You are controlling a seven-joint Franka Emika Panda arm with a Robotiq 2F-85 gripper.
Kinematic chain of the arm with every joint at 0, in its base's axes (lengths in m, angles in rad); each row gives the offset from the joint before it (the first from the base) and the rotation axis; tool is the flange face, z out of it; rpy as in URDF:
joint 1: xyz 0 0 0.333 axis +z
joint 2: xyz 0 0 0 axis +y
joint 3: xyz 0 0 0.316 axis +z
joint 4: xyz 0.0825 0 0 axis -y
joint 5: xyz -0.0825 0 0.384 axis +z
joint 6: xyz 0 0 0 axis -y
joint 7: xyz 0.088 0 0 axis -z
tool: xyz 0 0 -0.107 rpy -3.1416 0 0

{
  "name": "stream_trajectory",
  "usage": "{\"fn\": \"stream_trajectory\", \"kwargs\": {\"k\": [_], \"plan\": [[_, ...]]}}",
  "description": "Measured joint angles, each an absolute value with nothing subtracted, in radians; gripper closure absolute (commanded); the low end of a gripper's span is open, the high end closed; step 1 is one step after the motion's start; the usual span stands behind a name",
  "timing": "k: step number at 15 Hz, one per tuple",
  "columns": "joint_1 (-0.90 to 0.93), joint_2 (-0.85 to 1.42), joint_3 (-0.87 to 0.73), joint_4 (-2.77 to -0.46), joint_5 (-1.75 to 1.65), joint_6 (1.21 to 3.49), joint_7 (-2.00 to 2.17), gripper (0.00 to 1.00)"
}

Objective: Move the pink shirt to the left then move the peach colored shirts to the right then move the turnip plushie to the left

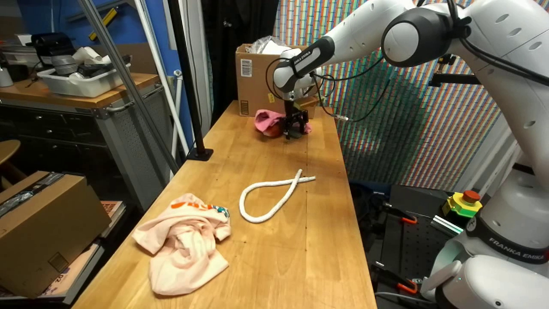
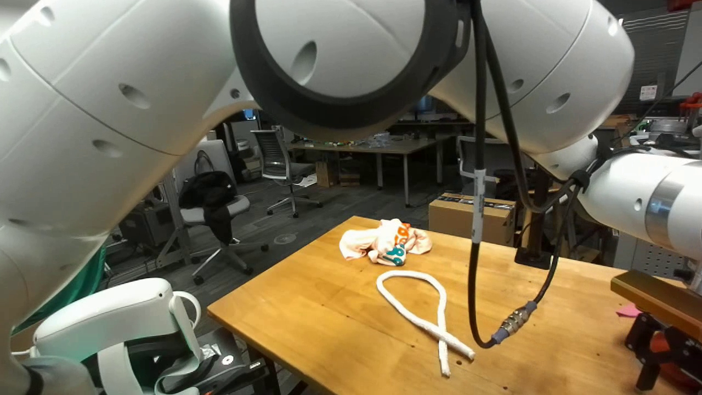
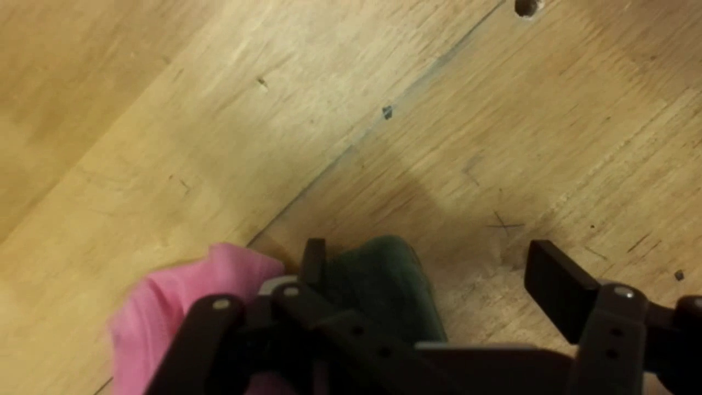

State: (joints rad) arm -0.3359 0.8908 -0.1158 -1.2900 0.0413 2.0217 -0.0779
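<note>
Pincer (image 3: 429, 269) is spread wide at the far end of the table (image 1: 274, 257), turnip toy (image 1: 273, 130) there too, its green leaf (image 3: 384, 280) between the jaws; pink shirt (image 1: 264, 117) is bunched right beside, so closing could snag cloth; a leaf-only pinch might just slip.

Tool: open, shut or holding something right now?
Tool: open, holding nothing; the turnip plushie shows its green tip between the parted jaws, ungripped.
</note>
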Motion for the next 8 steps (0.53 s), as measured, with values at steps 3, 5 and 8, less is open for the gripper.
{"fn": "stream_trajectory", "kwargs": {"k": [3, 5, 8], "plan": [[-0.343, 0.896, -0.117, -1.28, 0.043, 2.014, -0.077, 0.0], [-0.343, 0.905, -0.12, -1.27, 0.043, 2.014, -0.073, 0.0], [-0.343, 0.925, -0.124, -1.25, 0.043, 2.014, -0.054, 0.34]]}}
